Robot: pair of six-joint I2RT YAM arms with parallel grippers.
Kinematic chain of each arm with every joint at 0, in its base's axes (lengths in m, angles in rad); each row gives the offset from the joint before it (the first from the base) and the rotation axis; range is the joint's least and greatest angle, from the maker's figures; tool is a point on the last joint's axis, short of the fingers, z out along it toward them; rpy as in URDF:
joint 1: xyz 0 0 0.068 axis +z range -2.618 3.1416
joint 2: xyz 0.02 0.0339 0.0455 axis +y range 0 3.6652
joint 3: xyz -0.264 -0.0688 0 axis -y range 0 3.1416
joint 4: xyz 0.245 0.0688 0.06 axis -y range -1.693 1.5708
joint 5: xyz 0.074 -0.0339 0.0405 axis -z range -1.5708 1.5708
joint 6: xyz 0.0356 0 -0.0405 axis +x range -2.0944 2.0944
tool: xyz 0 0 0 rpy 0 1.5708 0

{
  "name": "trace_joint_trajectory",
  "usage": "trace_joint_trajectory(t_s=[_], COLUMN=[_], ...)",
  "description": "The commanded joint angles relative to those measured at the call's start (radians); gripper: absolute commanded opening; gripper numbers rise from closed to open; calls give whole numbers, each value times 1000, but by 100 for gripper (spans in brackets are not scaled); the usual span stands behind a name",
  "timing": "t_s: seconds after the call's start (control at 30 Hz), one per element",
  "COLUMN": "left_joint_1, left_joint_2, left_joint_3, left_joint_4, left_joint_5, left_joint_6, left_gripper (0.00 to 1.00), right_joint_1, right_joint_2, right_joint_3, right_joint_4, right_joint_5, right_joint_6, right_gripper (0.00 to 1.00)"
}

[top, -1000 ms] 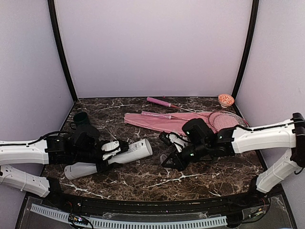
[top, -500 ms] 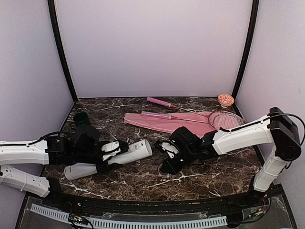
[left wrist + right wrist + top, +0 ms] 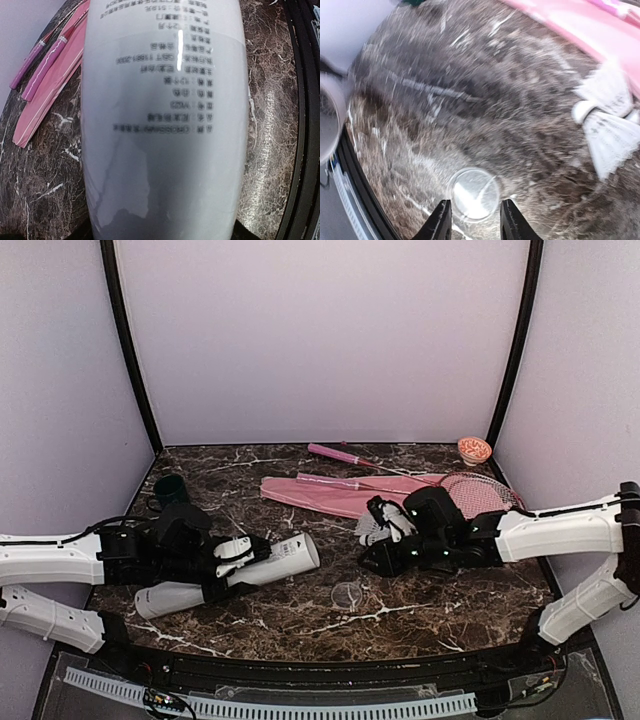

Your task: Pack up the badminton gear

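My left gripper (image 3: 222, 566) is shut on the long pale grey tube (image 3: 262, 565), which is held above the table and fills the left wrist view (image 3: 165, 125). My right gripper (image 3: 373, 561) is open and empty, and in its wrist view (image 3: 476, 222) it hovers over a clear round lid (image 3: 474, 194) lying flat on the table (image 3: 346, 595). White shuttlecocks (image 3: 377, 526) lie just behind the right gripper and also show in the right wrist view (image 3: 606, 125). The pink cover (image 3: 345, 496) and two pink-handled rackets (image 3: 334, 453) lie at the back.
A dark green cup (image 3: 168, 489) stands at the back left. An orange-patterned bowl (image 3: 474, 448) sits in the back right corner. The racket heads (image 3: 476, 491) lie behind the right arm. The black table rim (image 3: 305, 125) runs along the front.
My right gripper has pulled back and to the right, away from the front middle. The clear lid now shows lying alone on the table. The left arm and tube have not moved.
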Motion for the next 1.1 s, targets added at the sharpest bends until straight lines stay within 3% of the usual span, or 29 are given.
trace_joint_trajectory(t_s=[0.0, 0.23, 0.77, 1.07], left_joint_1=[2, 2, 1, 1], left_joint_2=[-6, 3, -25, -63], left_joint_3=[-5, 0, -4, -3], left_joint_4=[11, 17, 20, 50], left_joint_5=[11, 21, 22, 37], left_joint_6=[-7, -21, -35, -60], left_gripper=[43, 44, 44, 44], right_joint_1=[-71, -149, -189, -199], right_joint_2=[-96, -118, 111, 153], right_joint_3=[-67, -171, -162, -148], right_joint_4=[125, 247, 418, 451], right_joint_5=[106, 187, 154, 127], right_joint_6=[106, 192, 197, 158], right_gripper=[36, 38, 39, 30])
